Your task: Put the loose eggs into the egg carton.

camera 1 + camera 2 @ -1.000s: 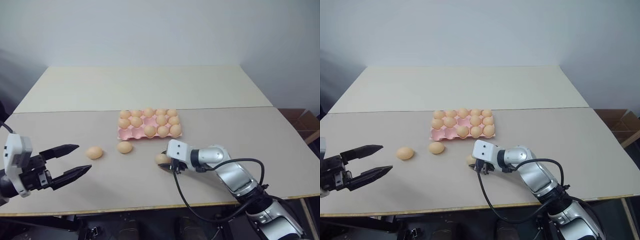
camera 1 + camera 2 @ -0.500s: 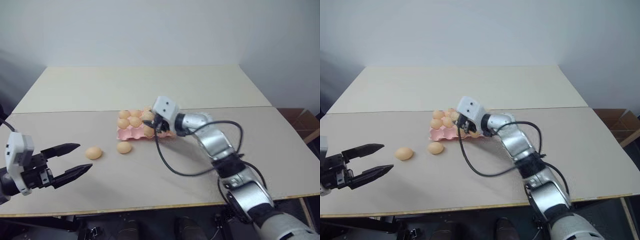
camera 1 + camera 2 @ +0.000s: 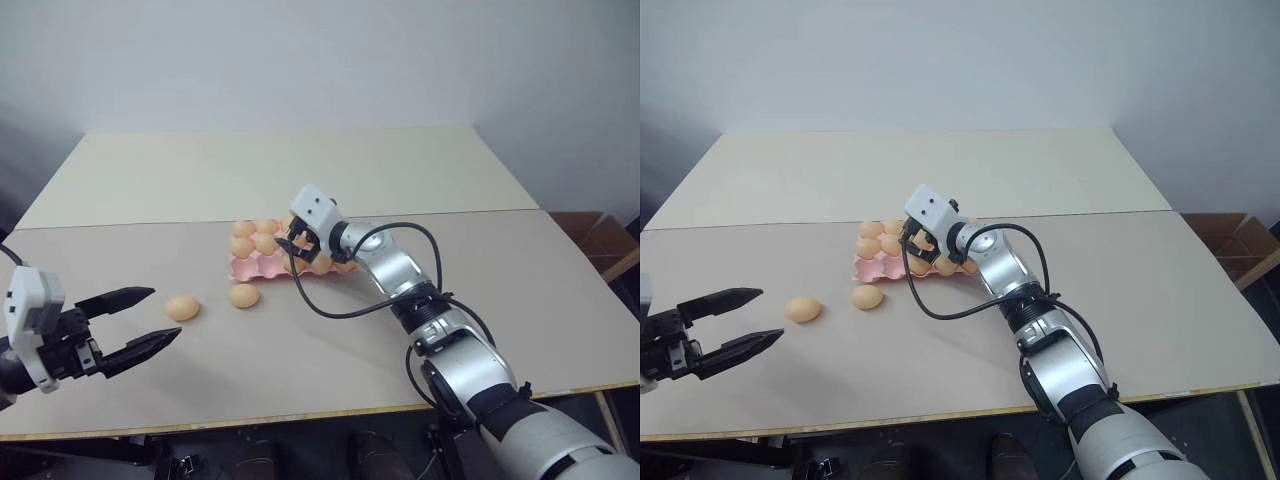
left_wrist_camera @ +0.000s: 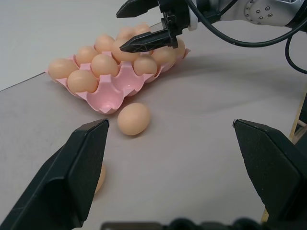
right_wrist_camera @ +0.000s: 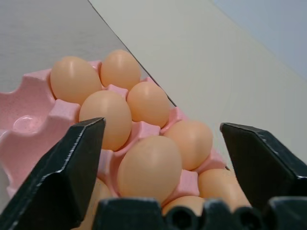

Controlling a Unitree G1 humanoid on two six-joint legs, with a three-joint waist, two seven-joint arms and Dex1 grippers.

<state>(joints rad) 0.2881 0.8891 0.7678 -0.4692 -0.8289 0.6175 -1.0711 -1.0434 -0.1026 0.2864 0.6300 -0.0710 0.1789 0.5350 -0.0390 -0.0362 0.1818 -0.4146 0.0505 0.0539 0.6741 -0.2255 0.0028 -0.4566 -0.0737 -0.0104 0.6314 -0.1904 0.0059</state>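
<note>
The pink egg carton (image 3: pixel 248 268) lies mid-table, most of its cups filled with tan eggs. My right gripper (image 3: pixel 297 243) hovers over its middle, open, with an egg (image 5: pixel 149 167) resting in a cup below and between the fingers. Two loose eggs lie on the table left of and in front of the carton: one (image 3: pixel 244 295) close to its front edge, one (image 3: pixel 182 307) further left. My left gripper (image 3: pixel 140 320) is open and empty, held low at the left, pointing at those eggs. In the left wrist view the nearer egg (image 4: pixel 134 119) lies ahead, before the carton (image 4: pixel 112 93).
The table is two pale tops joined along a seam (image 3: pixel 500 213) behind the carton. A black cable (image 3: pixel 340 312) loops from my right wrist over the table. A cardboard box (image 3: pixel 600 232) stands off the table's right side. The front edge (image 3: pixel 300 415) is close.
My right gripper, shut on an egg near the front of the table, lifted it, swung out and left over the carton, and opened. The left gripper stayed still.
</note>
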